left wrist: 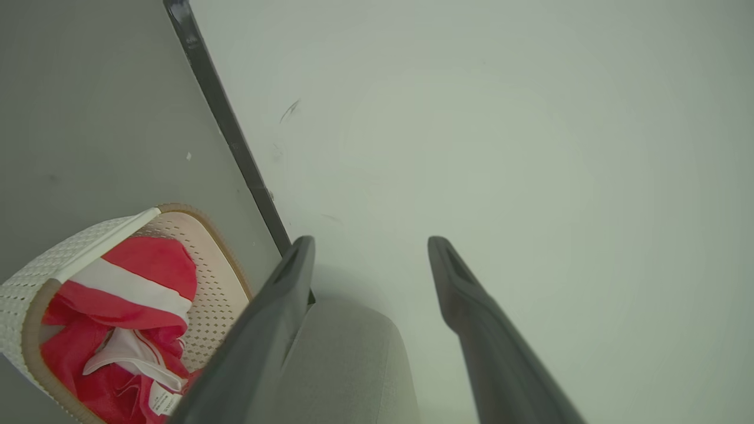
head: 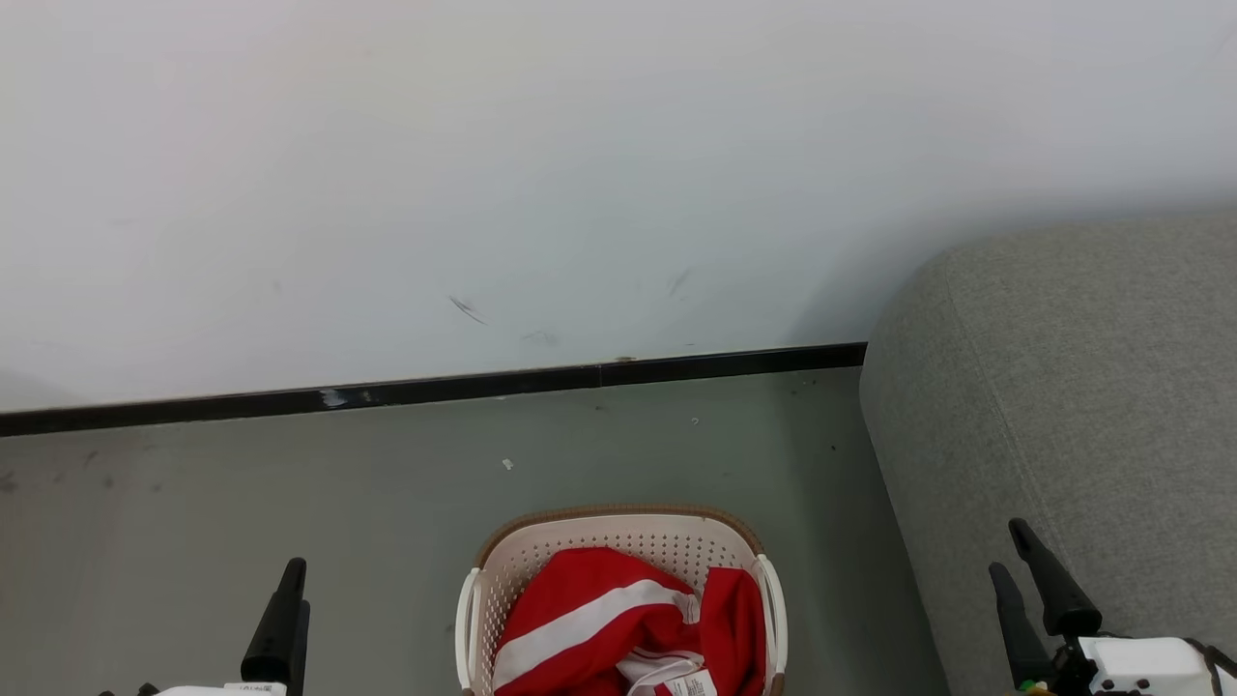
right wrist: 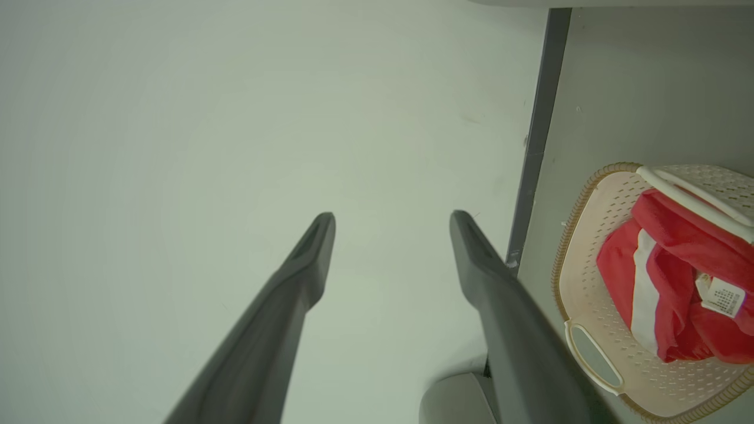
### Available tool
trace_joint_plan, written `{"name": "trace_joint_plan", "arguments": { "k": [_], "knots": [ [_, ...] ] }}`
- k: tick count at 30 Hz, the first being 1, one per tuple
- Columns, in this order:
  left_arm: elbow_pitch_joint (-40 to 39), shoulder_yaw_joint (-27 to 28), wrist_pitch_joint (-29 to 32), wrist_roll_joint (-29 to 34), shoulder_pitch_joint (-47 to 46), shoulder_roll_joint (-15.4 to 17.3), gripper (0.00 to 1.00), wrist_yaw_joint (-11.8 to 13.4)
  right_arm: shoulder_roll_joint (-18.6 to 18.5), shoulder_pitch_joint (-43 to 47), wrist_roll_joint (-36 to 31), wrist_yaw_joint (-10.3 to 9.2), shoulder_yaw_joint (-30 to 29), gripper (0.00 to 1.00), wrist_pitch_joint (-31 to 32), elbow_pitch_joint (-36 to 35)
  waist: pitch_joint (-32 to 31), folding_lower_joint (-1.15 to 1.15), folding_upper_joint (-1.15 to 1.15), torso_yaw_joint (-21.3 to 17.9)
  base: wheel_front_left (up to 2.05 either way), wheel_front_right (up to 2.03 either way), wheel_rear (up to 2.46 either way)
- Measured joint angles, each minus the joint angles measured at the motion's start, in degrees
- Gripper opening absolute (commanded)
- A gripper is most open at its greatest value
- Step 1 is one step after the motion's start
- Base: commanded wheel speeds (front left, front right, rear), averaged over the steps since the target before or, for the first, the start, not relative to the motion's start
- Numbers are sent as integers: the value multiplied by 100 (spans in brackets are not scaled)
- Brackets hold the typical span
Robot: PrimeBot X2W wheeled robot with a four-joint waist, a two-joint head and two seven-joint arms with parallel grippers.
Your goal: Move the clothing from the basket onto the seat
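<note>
Red white-striped soft clothing [head: 580, 594] filled the cream perforated plastic basket [head: 589, 541]. The left gripper [left wrist: 371, 244] and right gripper [right wrist: 393, 219] hung empty, jaws apart. A deep pinch risked snagging the basket's holes.

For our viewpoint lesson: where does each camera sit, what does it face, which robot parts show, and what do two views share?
Head view: on the head, looking down at basket, clothing, seat, wall; left gripper, right gripper show.
Left wrist view: left wrist, facing the wall; own open fingers.
Right wrist view: right wrist, facing the wall; own open fingers.
Shared: both wrist views catch the basket.
</note>
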Motion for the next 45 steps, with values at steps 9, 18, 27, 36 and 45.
{"name": "trace_joint_plan", "arguments": {
  "k": [9,18,27,36,45],
  "knots": [
    [-97,-163,-225,478,0,92,100,1,-81,24,-489,1,146,100,-182,-96,-19,2,0,2,0,0,0],
    [-212,-338,-357,1149,-3,221,100,71,-196,69,-1166,1,227,100,-305,-191,-43,23,0,13,0,0,0],
    [-368,-603,-533,1993,-12,342,100,253,-253,68,-2034,2,331,100,-455,-385,-88,64,0,32,0,0,0],
    [-566,-809,-692,2878,-38,376,100,466,-282,70,-3033,3,449,100,-633,-545,-141,95,0,55,0,0,0],
    [-627,-1138,-855,3873,-122,534,100,715,-283,77,-4091,3,534,100,-768,-566,-178,99,0,78,0,0,0]
  ]
}}
